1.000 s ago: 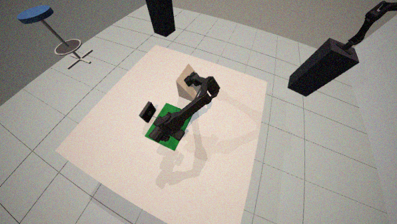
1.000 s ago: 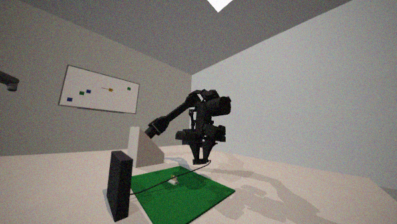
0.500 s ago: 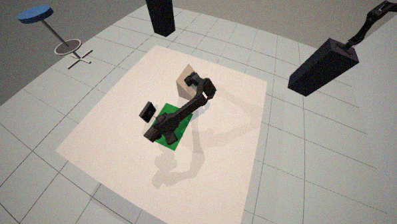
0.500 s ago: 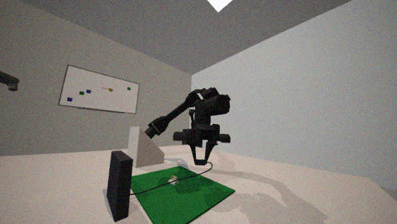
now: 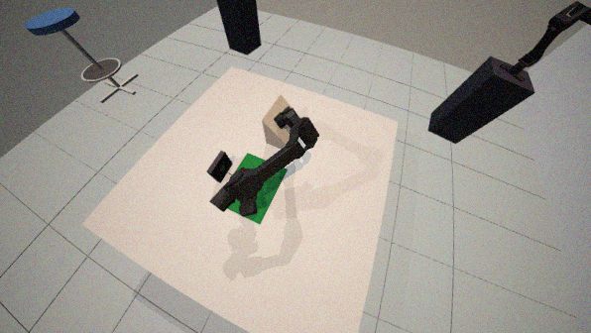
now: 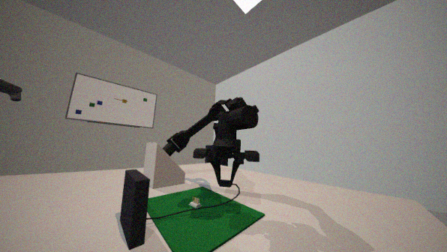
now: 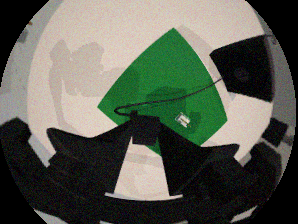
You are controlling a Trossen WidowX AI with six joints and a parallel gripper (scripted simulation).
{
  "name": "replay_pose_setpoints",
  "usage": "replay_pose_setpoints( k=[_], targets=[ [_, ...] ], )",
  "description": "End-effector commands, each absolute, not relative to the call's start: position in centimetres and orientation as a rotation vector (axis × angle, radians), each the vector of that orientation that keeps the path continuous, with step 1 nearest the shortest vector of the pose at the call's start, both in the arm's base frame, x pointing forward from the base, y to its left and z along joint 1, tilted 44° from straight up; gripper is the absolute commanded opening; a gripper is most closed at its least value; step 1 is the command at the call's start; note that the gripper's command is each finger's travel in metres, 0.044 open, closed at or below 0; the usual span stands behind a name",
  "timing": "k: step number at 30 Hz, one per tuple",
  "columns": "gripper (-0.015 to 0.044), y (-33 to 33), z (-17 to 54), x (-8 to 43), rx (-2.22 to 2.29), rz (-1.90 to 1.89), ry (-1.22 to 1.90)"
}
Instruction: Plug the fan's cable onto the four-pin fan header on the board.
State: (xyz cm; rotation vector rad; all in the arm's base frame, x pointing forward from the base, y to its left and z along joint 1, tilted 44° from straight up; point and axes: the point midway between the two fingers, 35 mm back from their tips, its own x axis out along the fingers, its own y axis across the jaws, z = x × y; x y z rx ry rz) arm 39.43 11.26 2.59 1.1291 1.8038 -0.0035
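Blue-topped stool (image 5: 53,21) beyond the pale table (image 5: 164,208).

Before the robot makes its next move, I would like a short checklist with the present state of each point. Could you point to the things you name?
1. Gripper (image 6: 225,183) (image 7: 145,124) shut on the plug (image 6: 225,184) (image 7: 145,131): ok.
2. Cable (image 6: 176,214) (image 7: 165,101) runs from plug to fan (image 5: 219,166) (image 6: 135,210) (image 7: 250,70): ok.
3. Header (image 6: 195,203) (image 7: 183,120) visible on the board (image 5: 270,190) (image 6: 195,229) (image 7: 165,65): ok.
4. Plug directly above the header: not ok, off to one side.
5. Plug keyed the right way round: cannot tell.
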Motion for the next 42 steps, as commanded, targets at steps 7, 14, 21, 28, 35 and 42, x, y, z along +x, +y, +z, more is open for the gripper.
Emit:
replay_pose_setpoints(
  k=[7, 14, 21, 28, 35, 42],
  targets=[
    [0.0000, 11.8, 1.5, 39.0, 1.051, -0.092, 1.779],
    [0.0000, 12.1, 0.6, 38.7, 0.983, -0.161, 1.746],
    [0.0000, 12.4, -0.2, 38.4, 0.921, -0.226, 1.702],
    [0.0000, 12.6, -0.8, 38.3, 0.866, -0.287, 1.649],
    [0.0000, 12.8, -1.3, 38.1, 0.818, -0.343, 1.588],
    [0.0000, 13.0, -1.7, 38.1, 0.777, -0.394, 1.520]
  ],
)
